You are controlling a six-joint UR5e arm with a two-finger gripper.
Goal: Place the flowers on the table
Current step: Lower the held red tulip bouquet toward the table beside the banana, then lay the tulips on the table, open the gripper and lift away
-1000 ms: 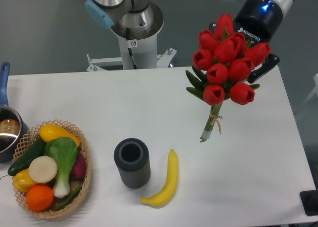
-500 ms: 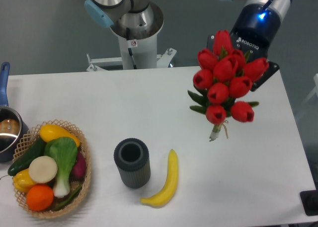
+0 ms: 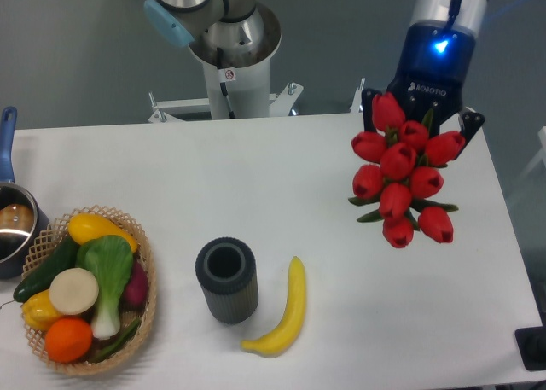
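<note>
From my feed the gripper (image 3: 422,117) points down at the far right of the table (image 3: 281,168), its dark fingers (image 3: 372,110) showing either side of the tulip bunch (image 3: 404,170). The blooms hide the fingertips, so I cannot tell how far the jaws are closed, though the bunch seems carried by them. The tulips face the camera, red heads clustered, a few green leaves (image 3: 372,215) sticking out low on the left; stems are hidden behind the blooms. The bunch is held clear of the tabletop. The wrist above shows a blue light (image 3: 439,44). Further left, near the front edge, a dark ribbed cylinder vase (image 3: 226,280) stands upright, with a banana (image 3: 286,311) just beside it on the right. At the left edge sits a wicker basket (image 3: 145,262) of vegetables and fruit, and a pot (image 3: 13,228) with a blue handle behind it.
</note>
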